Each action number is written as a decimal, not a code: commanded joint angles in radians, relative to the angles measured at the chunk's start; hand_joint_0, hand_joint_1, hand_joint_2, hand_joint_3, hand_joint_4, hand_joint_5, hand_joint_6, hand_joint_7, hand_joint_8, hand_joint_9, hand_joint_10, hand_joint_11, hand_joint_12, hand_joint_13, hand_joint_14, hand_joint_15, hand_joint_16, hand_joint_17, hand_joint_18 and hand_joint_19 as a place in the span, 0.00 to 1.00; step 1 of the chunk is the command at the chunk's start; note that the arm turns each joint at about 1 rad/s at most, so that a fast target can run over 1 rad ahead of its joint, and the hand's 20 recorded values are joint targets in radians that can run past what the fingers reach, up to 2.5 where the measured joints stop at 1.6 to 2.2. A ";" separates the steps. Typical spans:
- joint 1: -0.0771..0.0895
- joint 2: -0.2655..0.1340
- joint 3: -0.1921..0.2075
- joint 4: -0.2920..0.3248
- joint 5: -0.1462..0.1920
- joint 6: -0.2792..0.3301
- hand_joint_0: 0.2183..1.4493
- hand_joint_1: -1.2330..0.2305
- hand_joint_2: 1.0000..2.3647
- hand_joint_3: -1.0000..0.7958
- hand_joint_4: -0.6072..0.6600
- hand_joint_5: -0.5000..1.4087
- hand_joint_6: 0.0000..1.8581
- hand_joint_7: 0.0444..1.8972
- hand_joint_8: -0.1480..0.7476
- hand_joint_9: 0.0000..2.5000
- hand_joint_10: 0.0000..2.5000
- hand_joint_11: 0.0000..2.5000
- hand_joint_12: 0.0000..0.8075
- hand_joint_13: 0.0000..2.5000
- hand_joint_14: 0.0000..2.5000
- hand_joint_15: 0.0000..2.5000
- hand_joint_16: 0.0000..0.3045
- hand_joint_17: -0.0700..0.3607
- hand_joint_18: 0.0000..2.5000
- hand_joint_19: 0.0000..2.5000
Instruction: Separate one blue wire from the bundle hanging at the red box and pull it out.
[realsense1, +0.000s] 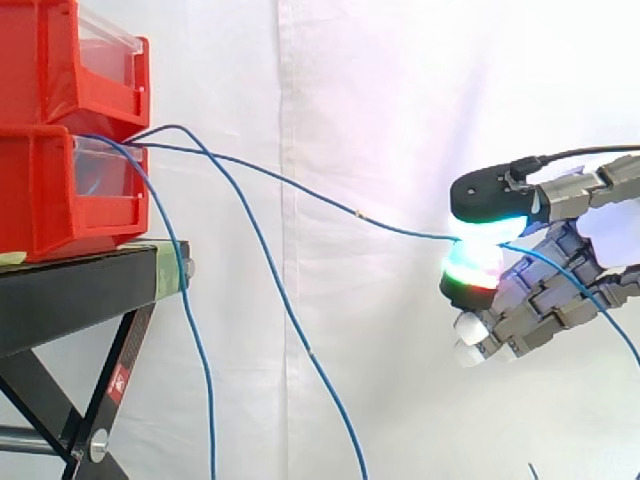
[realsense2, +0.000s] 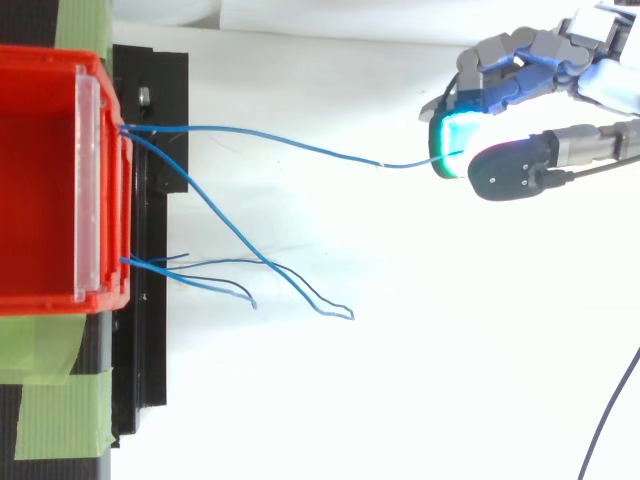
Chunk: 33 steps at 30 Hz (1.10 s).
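Fingers (realsense1: 472, 266) pinch 1 thin wire (realsense1: 300, 190), likely light and slippery, nearly taut from them to the box (realsense1: 60, 190); hold firmly at that pinch.

Setting: robotics laboratory, test bench.
Evidence:
- white curtain (realsense1: 400, 100) hung as a plain backdrop
- red plastic bins (realsense1: 50, 190), stacked on a black metal folding stand (realsense1: 70, 295)
- green tape (realsense2: 60, 415) strips at the bin and stand
- blue wires (realsense2: 320, 152) trailing from the bins, one pinched by a multi-fingered robot hand (realsense1: 545, 295) with glowing fingertip pads (realsense1: 470, 270)
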 joint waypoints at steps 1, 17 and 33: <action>0.001 0.000 0.000 0.000 0.000 0.000 0.31 0.31 0.02 0.58 0.56 0.19 0.43 0.72 0.50 0.32 0.01 0.23 0.45 0.15 0.00 0.10 0.17 0.44 0.13 0.15; -0.001 0.000 0.000 0.001 0.000 0.000 0.31 0.31 0.02 0.58 0.57 0.19 0.43 0.73 0.50 0.32 0.01 0.24 0.46 0.15 0.00 0.10 0.17 0.44 0.12 0.15; -0.001 0.000 0.000 0.000 0.000 0.000 0.31 0.32 0.02 0.58 0.57 0.19 0.43 0.73 0.51 0.32 0.01 0.24 0.46 0.15 0.00 0.10 0.17 0.44 0.13 0.15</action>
